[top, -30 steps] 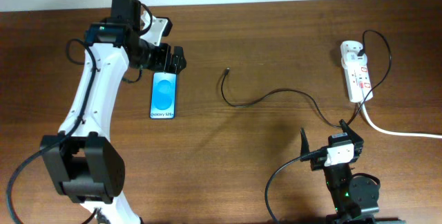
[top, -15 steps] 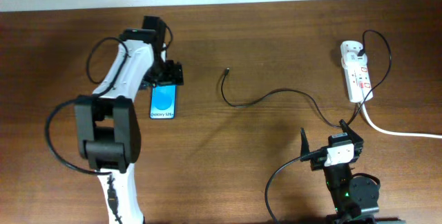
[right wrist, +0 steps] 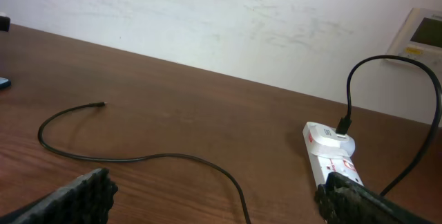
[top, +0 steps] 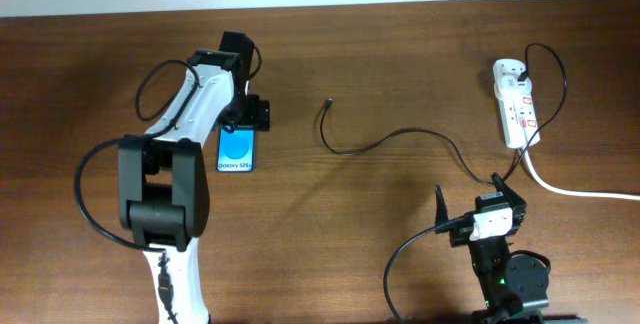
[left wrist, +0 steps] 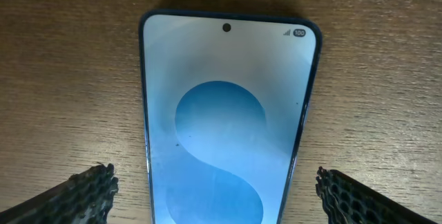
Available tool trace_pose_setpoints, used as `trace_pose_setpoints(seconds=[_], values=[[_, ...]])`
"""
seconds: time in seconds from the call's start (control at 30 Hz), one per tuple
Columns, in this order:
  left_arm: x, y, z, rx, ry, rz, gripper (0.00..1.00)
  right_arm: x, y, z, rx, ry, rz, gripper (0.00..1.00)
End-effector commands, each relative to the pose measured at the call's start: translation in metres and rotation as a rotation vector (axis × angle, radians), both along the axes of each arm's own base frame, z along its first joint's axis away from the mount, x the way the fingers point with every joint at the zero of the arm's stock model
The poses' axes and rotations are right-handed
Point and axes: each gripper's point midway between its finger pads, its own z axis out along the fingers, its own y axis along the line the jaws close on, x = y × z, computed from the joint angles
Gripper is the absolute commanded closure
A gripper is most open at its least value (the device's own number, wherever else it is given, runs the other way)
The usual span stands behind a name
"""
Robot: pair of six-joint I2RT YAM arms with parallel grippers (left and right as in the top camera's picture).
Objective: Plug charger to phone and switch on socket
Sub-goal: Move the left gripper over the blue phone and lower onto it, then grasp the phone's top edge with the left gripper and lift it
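The left gripper (top: 246, 116) hangs spread wide and empty right over the phone (top: 238, 147). In the left wrist view the phone (left wrist: 228, 113) lies flat, screen up and lit blue, between the two fingers (left wrist: 86, 193), with bare table (top: 350, 234) showing on either side, so neither pad touches it. Its camera end points away from the gripper (left wrist: 221, 193).

The right gripper (top: 472, 199) is likewise released and holds nothing. Ahead of it and to its left, the charger (right wrist: 138, 158) curls across the wood, and its small plug (right wrist: 101, 104) lies loose at the far end, well apart from the phone. Ahead and to its right sits the socket (right wrist: 331, 158), with the cable's other end plugged in at the top. In the overhead view the charger (top: 390, 138) passes close by this gripper on its way to the socket (top: 517, 109), beside the white cord (top: 575, 191)
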Motion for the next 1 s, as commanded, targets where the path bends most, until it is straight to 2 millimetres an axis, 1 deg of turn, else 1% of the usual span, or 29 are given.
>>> trace_pose_setpoints(seconds=[0.0, 0.07, 0.2, 0.23, 0.3, 0.37, 0.43, 0.57, 0.7, 0.77, 0.87, 0.97], values=[[-0.01, 0.006, -0.03, 0.026, 0.077, -0.004, 0.01, 0.0, 0.001, -0.002, 0.007, 0.003, 0.005, 0.02], [-0.01, 0.007, -0.038, 0.027, 0.088, 0.0, 0.01, 0.0, 0.001, -0.002, 0.007, 0.003, 0.005, 0.02], [-0.007, 0.01, -0.04, 0.025, 0.078, 0.006, 0.01, 0.0, 0.001, -0.002, 0.007, 0.003, 0.005, 0.02], [-0.011, 0.003, -0.046, -0.024, 0.09, 0.008, 0.01, 0.0, 0.001, -0.002, 0.007, 0.003, 0.005, 0.02], [-0.015, -0.001, -0.052, -0.052, 0.099, 0.007, 0.01, 0.0, 0.001, -0.002, 0.007, 0.003, 0.005, 0.02], [-0.023, -0.001, -0.06, -0.055, 0.118, 0.012, 0.01, 0.0, 0.001, -0.002, 0.007, 0.003, 0.005, 0.02], [-0.028, 0.0, -0.064, -0.055, 0.133, 0.032, 0.0, 0.0, 0.001, -0.002, 0.007, 0.003, 0.005, 0.02], [-0.028, 0.0, -0.064, -0.054, 0.129, 0.056, 0.01, 0.0, 0.001, -0.002, 0.007, 0.003, 0.005, 0.02], [-0.03, 0.001, -0.064, -0.047, 0.147, -0.073, 0.01, 0.0, 0.001, -0.002, 0.007, 0.003, 0.005, 0.02], [-0.027, 0.001, -0.064, -0.045, 0.141, -0.137, 0.02, 0.0, 0.001, -0.002, 0.007, 0.003, 0.005, 0.01], [-0.023, 0.0, -0.064, -0.048, 0.129, -0.148, 0.02, 0.0, 0.001, -0.002, 0.007, 0.003, 0.005, 0.02], [-0.027, 0.002, -0.064, -0.046, 0.146, -0.143, 0.04, 0.0, 0.001, -0.002, 0.007, 0.003, 0.005, 0.02]])
